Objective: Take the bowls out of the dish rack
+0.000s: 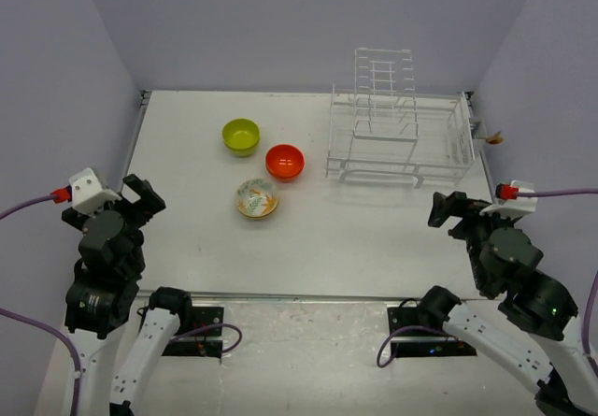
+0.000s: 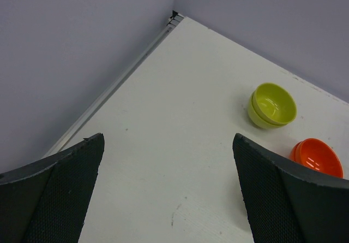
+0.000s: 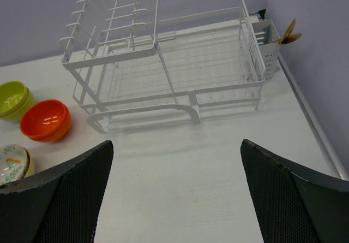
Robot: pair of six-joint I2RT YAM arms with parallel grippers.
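Note:
The white wire dish rack (image 1: 397, 136) stands at the back right of the table with no bowls in it; it also shows in the right wrist view (image 3: 169, 68). Three bowls sit upright on the table left of it: lime-green (image 1: 241, 136), orange-red (image 1: 284, 162) and cream floral (image 1: 257, 198). The left wrist view shows the green bowl (image 2: 272, 105) and the orange-red bowl (image 2: 317, 157); the right wrist view shows the green (image 3: 13, 99), orange-red (image 3: 46, 120) and floral (image 3: 13, 163) bowls. My left gripper (image 1: 140, 196) is open and empty at the near left. My right gripper (image 1: 450, 212) is open and empty at the near right.
A small white cutlery holder (image 3: 267, 38) with a tan utensil (image 3: 289, 33) hangs on the rack's right end. Grey-lilac walls enclose the table on three sides. The table's metal front edge (image 1: 299, 294) runs between the arm bases.

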